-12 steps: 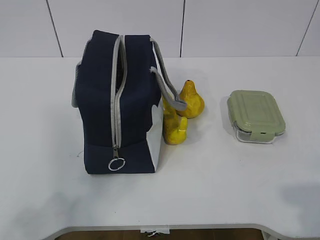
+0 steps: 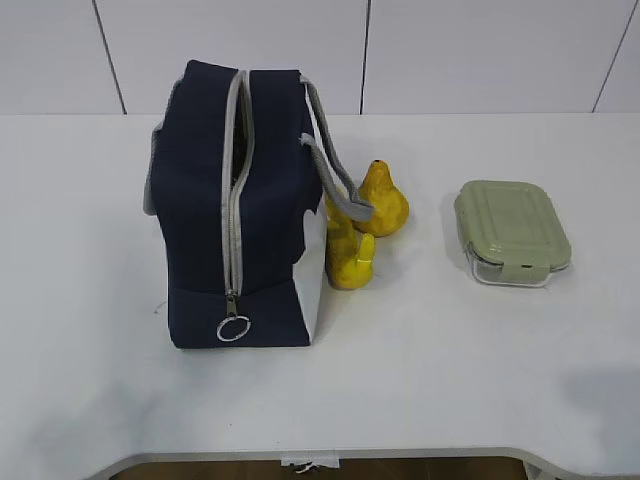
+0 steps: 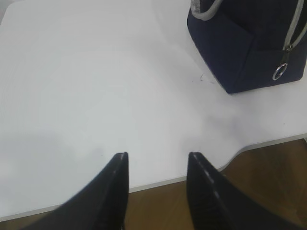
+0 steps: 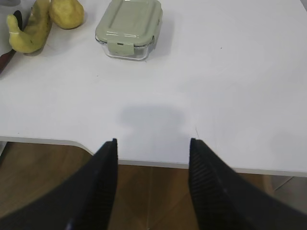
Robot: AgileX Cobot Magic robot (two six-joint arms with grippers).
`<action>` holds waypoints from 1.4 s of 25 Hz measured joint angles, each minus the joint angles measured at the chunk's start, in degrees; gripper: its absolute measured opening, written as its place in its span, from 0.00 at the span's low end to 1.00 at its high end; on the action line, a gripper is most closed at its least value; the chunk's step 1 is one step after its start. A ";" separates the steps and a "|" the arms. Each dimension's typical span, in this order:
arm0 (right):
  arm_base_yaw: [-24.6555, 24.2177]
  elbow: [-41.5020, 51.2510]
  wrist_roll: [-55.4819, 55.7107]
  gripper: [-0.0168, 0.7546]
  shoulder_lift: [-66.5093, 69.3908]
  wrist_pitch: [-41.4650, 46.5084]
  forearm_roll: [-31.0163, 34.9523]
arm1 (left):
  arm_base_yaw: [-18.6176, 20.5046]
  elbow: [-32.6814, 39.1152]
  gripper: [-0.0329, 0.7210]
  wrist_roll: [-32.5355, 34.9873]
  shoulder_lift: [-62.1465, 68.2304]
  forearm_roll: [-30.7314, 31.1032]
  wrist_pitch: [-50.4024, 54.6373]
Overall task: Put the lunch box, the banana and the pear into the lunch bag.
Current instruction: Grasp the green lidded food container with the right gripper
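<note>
Your lunch bag [image 2: 240, 210] stands unzipped on the white table [image 2: 120, 400], banana [image 2: 345, 255] touching its right side, pear [image 2: 382, 200] just behind that, lunch box [image 2: 512, 230] well apart to the right — while your left gripper [image 3: 157, 165] and right gripper [image 4: 152, 148] hang over the near edge, both spread and holding nothing.

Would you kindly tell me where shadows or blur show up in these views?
Exterior view: sharp, with a soft shadow on the table at lower right. Left wrist view: hazy, near fingers blurred. Right wrist view: a faint shadow patch lies ahead of the fingers.
</note>
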 joint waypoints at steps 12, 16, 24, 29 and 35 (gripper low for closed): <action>0.00 -1.44 0.00 0.52 0.79 0.94 0.56 | 0.00 0.00 0.45 0.00 0.00 0.00 0.00; 0.00 -1.90 0.10 0.52 7.47 0.65 4.64 | 0.00 0.00 0.45 0.00 0.00 0.00 0.00; 0.00 -1.90 1.61 0.52 24.20 -6.29 8.56 | 0.00 0.00 0.45 0.00 0.00 0.00 0.00; 0.00 -2.66 1.95 0.52 34.59 -10.34 11.70 | 0.00 0.00 0.45 0.00 0.00 0.00 0.00; 0.00 -8.95 1.50 0.52 48.26 -13.08 12.70 | 0.00 0.00 0.45 0.00 0.00 0.00 0.00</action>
